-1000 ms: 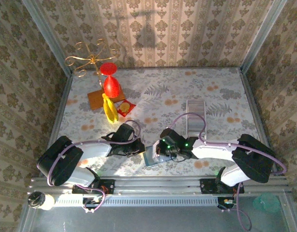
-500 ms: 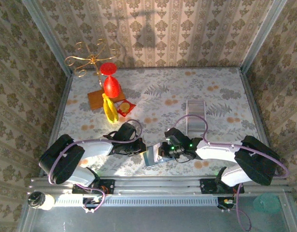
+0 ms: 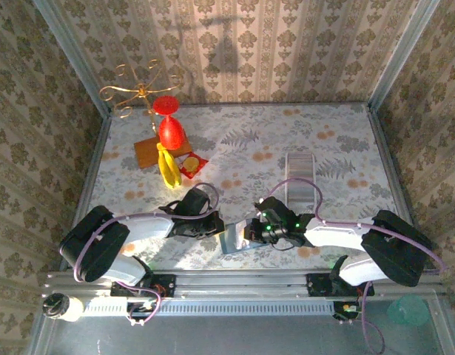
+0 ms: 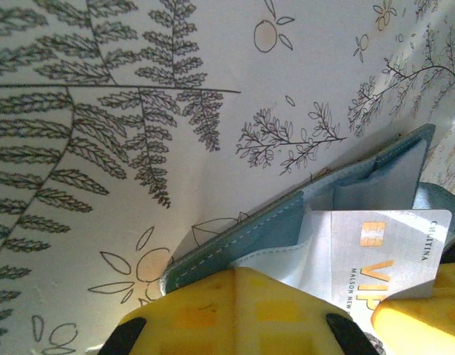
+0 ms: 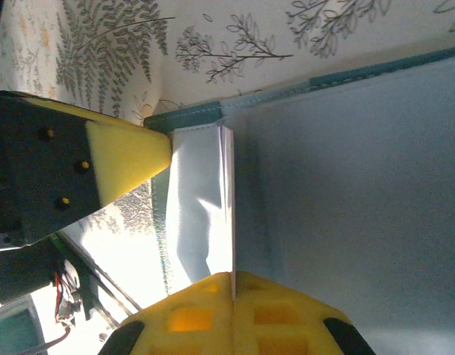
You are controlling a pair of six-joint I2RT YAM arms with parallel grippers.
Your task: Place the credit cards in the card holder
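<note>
The dark-teal card holder (image 3: pixel 233 242) lies open near the table's front edge, between the two arms. My left gripper (image 3: pixel 216 224) is shut on the pale inner pocket flap of the card holder (image 4: pixel 286 214), its yellow fingertips (image 4: pixel 238 277) pressed together at the flap's edge. My right gripper (image 3: pixel 251 231) is shut on a silver credit card (image 4: pixel 382 251) printed "VIP". In the right wrist view that credit card (image 5: pixel 232 200) shows edge-on above the right gripper (image 5: pixel 233 279), and its far end sits at the pocket mouth of the card holder (image 5: pixel 345 185).
At the back left stand a gold wire stand (image 3: pixel 135 92), a red goblet (image 3: pixel 168 126), a yellow banana (image 3: pixel 168 166), a brown board (image 3: pixel 147 153) and a red packet (image 3: pixel 192 164). A pale grey strip (image 3: pixel 301 181) lies right of centre. A metal rail (image 3: pixel 242 281) runs along the front.
Both grippers are still almost where they were, with the holder and the card. Both grips stay the same.
</note>
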